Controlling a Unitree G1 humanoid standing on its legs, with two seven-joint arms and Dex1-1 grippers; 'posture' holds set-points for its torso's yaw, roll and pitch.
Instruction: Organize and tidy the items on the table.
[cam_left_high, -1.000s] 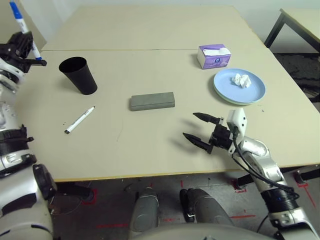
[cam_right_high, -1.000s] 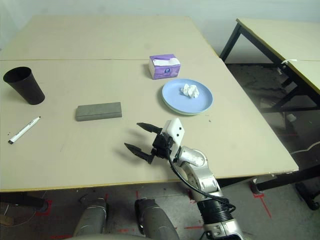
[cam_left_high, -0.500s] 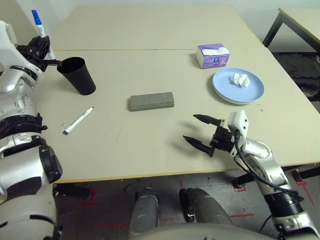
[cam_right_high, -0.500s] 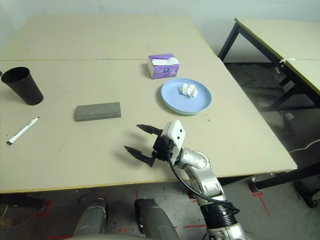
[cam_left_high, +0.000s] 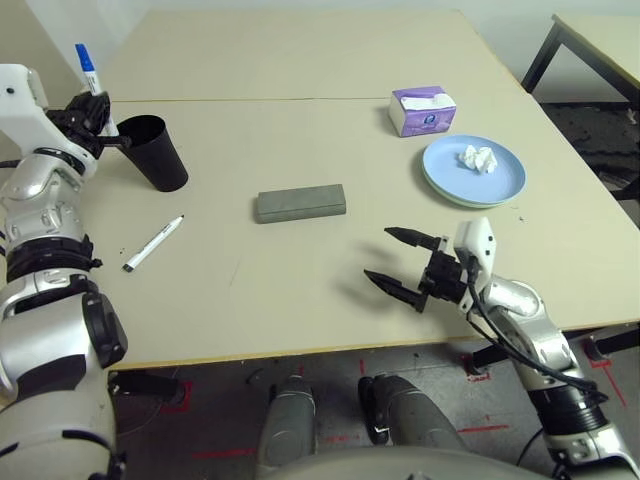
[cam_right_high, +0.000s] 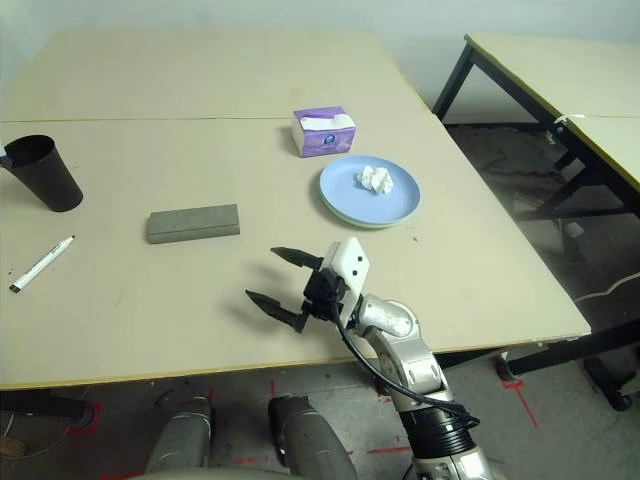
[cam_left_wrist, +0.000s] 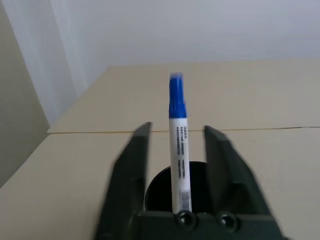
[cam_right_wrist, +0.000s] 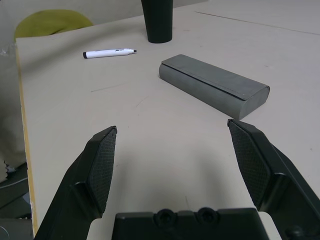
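- the table (cam_left_high: 300, 290) is a broad beige top with a thin seam across it, beyond the black cup
- the blue plate (cam_left_high: 500, 185) lies beyond the right gripper and off to its right, stacked on what seems to be a green plate, only a thin rim of it showing; a white tissue wad (cam_left_high: 477, 158) sits on top
- the purple-and-white tissue box (cam_left_high: 423, 110) stands just past the plates
- the grey glasses case (cam_left_high: 301, 203) lies closed, ahead of the right gripper and to its left, well apart from it
- the black cup (cam_left_high: 153, 152) stands upright right beside the left gripper, its mouth under the blue-capped pen
- the right gripper (cam_left_high: 402, 262) hovers low over bare table, fingers spread wide with nothing between them
- the left gripper (cam_left_high: 97, 122) is letting go of the blue-capped pen (cam_left_high: 92, 80), still upright, cap on top
- the black-capped pen (cam_left_high: 153, 243) lies flat, nearer than the cup; far left of the right gripper
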